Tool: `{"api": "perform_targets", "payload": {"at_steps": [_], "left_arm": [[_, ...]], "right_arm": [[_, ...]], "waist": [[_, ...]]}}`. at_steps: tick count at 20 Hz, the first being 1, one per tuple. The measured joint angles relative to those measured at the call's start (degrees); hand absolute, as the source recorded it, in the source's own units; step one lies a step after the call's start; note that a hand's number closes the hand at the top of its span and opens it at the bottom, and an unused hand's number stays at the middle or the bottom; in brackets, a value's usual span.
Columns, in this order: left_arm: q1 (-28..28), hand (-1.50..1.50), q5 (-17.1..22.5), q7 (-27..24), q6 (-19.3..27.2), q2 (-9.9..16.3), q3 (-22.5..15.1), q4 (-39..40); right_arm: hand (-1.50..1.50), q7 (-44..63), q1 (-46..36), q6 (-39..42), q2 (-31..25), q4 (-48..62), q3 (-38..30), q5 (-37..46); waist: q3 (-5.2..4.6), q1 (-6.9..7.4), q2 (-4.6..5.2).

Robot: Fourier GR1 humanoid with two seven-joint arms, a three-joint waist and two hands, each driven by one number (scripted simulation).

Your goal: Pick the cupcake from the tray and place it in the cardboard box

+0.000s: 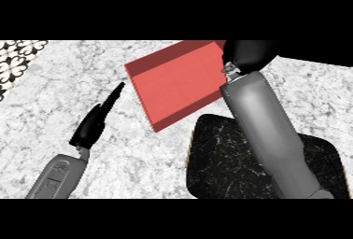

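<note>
fig.: right hand [250, 52] over far edge of red box [180, 79], fingers hidden, can't tell its state; cupcake not visible, black tray [221, 163] looks bare. left hand [96, 120] straight, idle. prob. placing stage, release left.

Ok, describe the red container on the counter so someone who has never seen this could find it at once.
Start from the grey-white marble counter that fills the view. At its far middle lies a flat, shallow red box, set askew, with the right hand over its far right corner. It is the only red thing there; the black tray just in front of it is dark with white veining.
</note>
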Motion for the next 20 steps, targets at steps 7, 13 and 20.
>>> {"api": "perform_targets", "payload": {"at_steps": [7, 13, 20], "left_arm": [[-0.5, 0.0, 0.2, 0.1, 0.3, -0.2, 0.7, 0.9], [-1.4, 0.0, -0.1, 0.1, 0.1, -0.3, 0.6, 1.6], [-1.8, 0.0, -0.4, 0.3, 0.6, -0.9, 0.7, 2.2]], "right_arm": [[-1.5, 0.2, -3.8, 2.5, 0.1, 5.6, -8.9, -3.8], [-1.5, 0.7, -5.4, 0.2, 0.1, 9.6, -14.4, -12.5], [-1.5, -0.1, -8.6, -8.3, 0.1, 9.8, -10.7, -12.5]], "waist": [[0.24, -0.78, 0.04], [0.4, -0.21, 0.21], [0.41, -0.6, 0.22]]}}
